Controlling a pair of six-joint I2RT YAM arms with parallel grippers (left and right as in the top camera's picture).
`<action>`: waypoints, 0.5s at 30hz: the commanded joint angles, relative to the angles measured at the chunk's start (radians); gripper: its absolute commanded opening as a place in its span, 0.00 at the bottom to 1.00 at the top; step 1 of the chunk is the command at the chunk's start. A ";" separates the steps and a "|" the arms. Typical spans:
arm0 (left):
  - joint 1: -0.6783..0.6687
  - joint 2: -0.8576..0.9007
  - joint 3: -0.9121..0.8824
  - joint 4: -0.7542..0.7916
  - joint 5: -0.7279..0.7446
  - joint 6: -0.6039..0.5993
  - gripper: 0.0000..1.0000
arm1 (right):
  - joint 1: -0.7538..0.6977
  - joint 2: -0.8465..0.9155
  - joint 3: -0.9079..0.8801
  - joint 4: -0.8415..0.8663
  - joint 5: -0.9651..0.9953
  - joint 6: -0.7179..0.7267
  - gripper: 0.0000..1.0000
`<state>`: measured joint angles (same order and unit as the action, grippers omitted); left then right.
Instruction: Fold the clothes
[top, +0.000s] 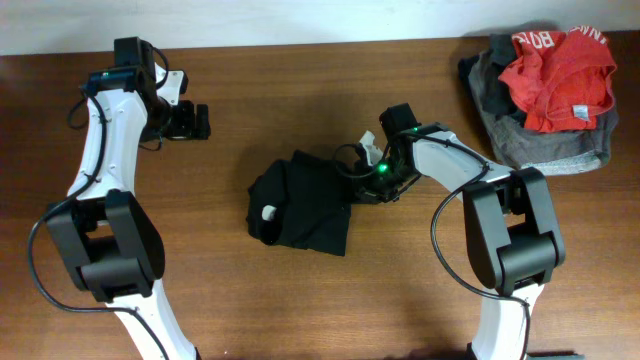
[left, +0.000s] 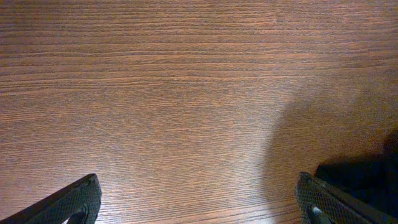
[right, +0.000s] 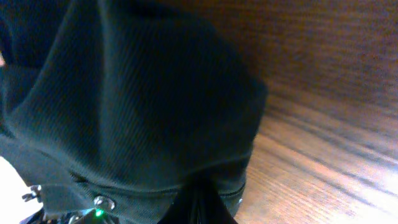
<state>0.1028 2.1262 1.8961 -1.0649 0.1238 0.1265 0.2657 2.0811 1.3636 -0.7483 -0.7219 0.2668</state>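
Note:
The black garment (top: 300, 205) lies bunched in the middle of the table, with a small white patch on its left part. My right gripper (top: 362, 178) is at the garment's right edge, shut on a fold of the black fabric (right: 137, 112), which fills most of the right wrist view. My left gripper (top: 190, 122) is open and empty at the far left of the table. In the left wrist view its two fingers (left: 199, 205) frame bare wood.
A red garment with white lettering (top: 558, 72) lies on a grey garment (top: 540, 140) at the back right corner. The wooden table (top: 200, 300) runs to a white wall at the back.

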 joint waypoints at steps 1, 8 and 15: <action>-0.003 0.006 0.003 -0.001 0.011 0.002 0.99 | 0.008 0.007 -0.006 0.013 0.070 0.004 0.04; -0.003 0.006 0.002 -0.001 0.011 0.002 0.99 | -0.026 0.007 0.018 0.003 0.136 -0.050 0.04; -0.002 0.006 0.003 0.000 0.010 0.002 0.99 | -0.035 0.003 0.188 -0.233 0.023 -0.216 0.04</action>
<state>0.1032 2.1262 1.8961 -1.0649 0.1238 0.1265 0.2295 2.0834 1.4601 -0.9394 -0.6388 0.1566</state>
